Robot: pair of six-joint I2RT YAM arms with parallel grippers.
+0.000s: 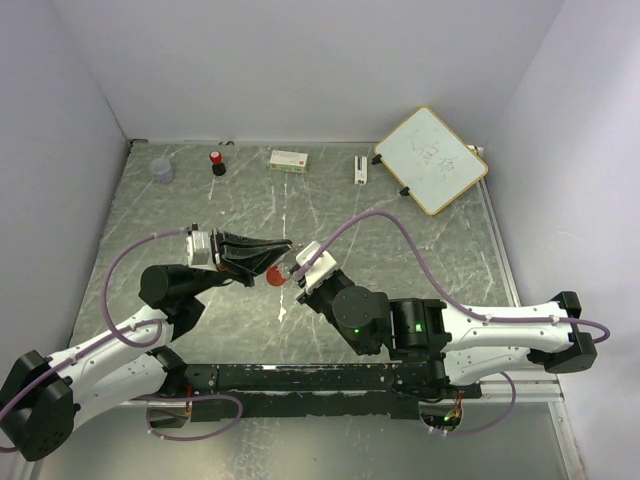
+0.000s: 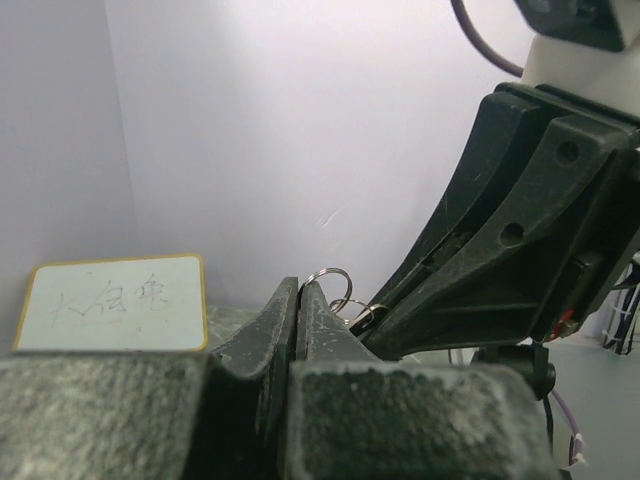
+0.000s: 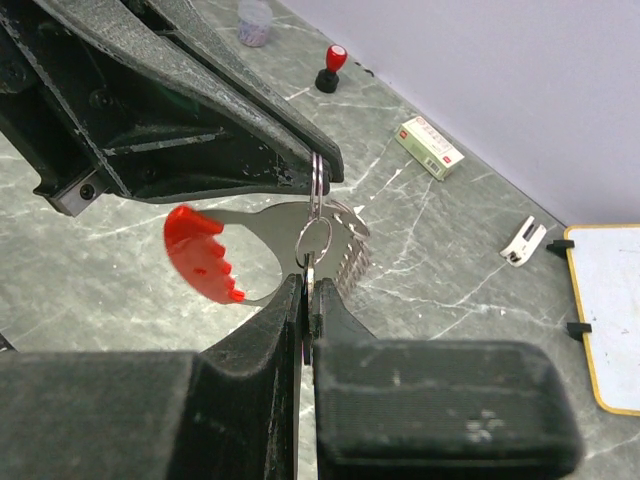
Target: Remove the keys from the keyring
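The keyring (image 3: 316, 182) hangs in the air between my two grippers. My left gripper (image 1: 287, 245) is shut on its big ring, which sticks out above the tips in the left wrist view (image 2: 330, 283). A smaller ring (image 3: 313, 240) hangs from it, with the fanned silver keys (image 3: 350, 252) and a flat metal opener with a red end (image 3: 203, 256). My right gripper (image 3: 308, 285) is shut on a thin metal piece on the small ring, seen edge on, seemingly a key. In the top view, the right gripper (image 1: 296, 268) is just short of the left one's tips, beside the red end (image 1: 274, 277).
Along the back wall stand a clear cup (image 1: 162, 171), a red-capped black bottle (image 1: 217, 161), a small box (image 1: 288, 159), a white clip-like piece (image 1: 360, 168) and a framed whiteboard (image 1: 432, 158). Walls close the marbled table (image 1: 400, 240) on three sides.
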